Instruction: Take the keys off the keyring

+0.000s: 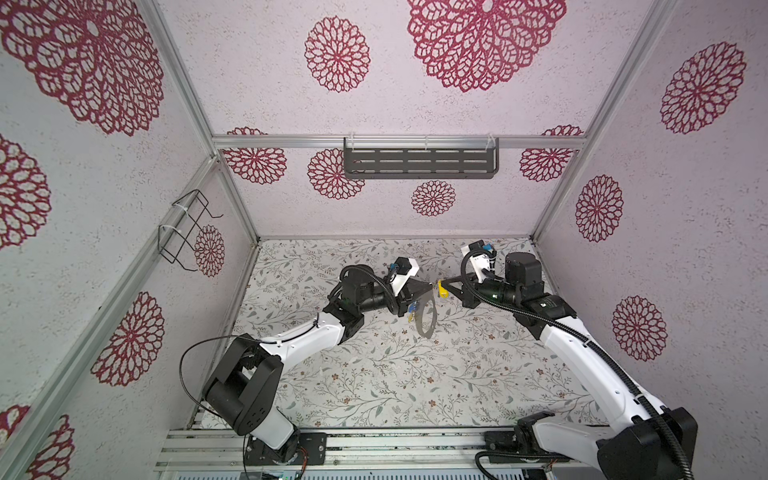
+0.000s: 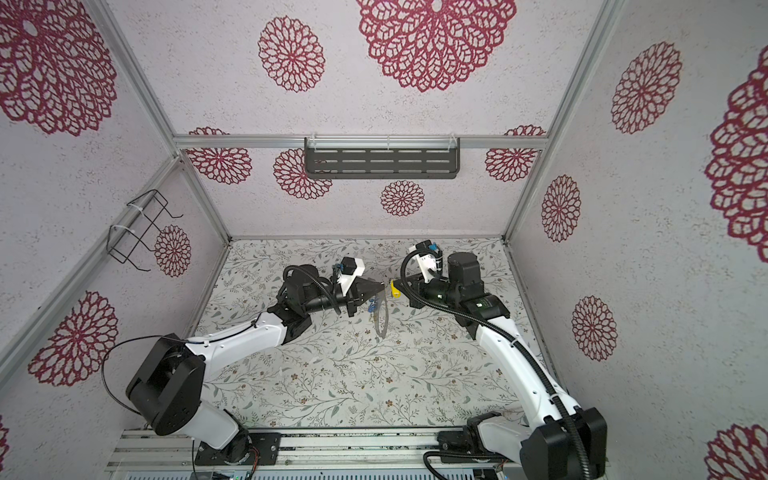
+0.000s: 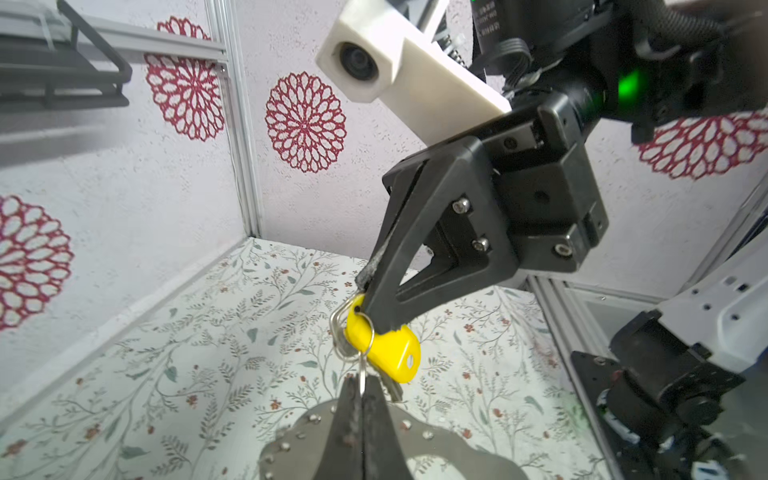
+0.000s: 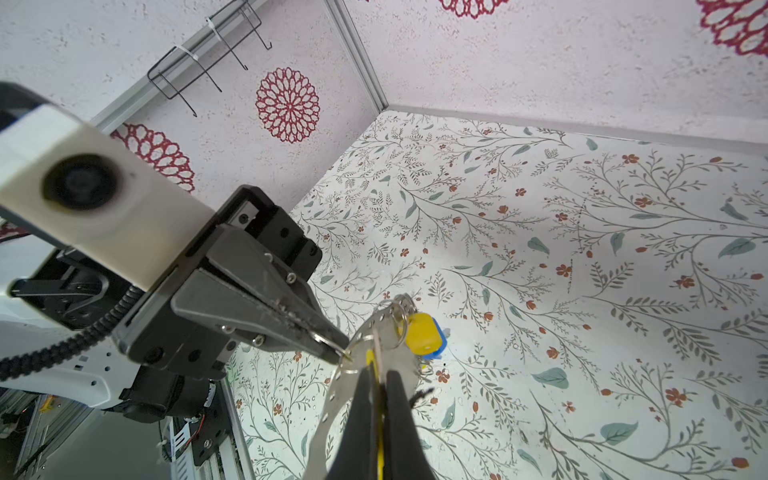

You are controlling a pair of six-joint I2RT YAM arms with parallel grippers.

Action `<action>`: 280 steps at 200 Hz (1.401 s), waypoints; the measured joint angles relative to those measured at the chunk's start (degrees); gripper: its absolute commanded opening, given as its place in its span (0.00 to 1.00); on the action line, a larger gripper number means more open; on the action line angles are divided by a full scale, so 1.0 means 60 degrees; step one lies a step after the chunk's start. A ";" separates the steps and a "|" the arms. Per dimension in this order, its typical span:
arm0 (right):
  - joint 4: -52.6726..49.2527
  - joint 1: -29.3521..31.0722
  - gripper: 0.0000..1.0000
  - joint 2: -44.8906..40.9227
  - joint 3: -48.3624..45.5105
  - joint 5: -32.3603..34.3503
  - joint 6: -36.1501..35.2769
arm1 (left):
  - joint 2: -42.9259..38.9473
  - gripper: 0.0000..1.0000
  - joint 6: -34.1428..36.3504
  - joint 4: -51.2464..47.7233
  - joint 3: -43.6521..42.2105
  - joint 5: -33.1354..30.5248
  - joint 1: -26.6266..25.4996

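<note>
Hanging edge-on at the middle of both top views, the keyring (image 1: pixel 426 322) looks to be off the worktop (image 1: pixel 374 382). Its upper rim is pinched in my left claw (image 1: pixel 432 286), jaws together on the band. One yellow key tag (image 1: pixel 443 291) sticks out just right of that rim, long axis running across the frame into my right claw (image 1: pixel 449 286), which is clamped on it. Its small metal loop (image 3: pixel 337 332) bridges tag and ring between the two claw tips, which nearly meet. I judge the pull must go rightward, away from the ring. The other key tags (image 4: pixel 422 334) dangle from the band nearby.
</note>
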 measured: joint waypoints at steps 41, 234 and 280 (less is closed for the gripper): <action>0.0266 -0.0007 0.00 -0.0149 -0.0306 0.0000 0.0004 | -0.0164 0.00 0.1603 -0.0372 -0.0025 -0.0583 -0.0233; -0.0229 0.0117 0.00 0.0208 0.1137 0.1082 0.0419 | 0.0244 0.00 -0.2116 -0.3625 0.2630 -0.1486 -0.0124; -0.1002 0.0124 0.00 0.0907 0.1778 0.1209 0.0681 | 0.0747 0.00 -0.3421 -0.4237 0.2987 -0.0962 -0.0007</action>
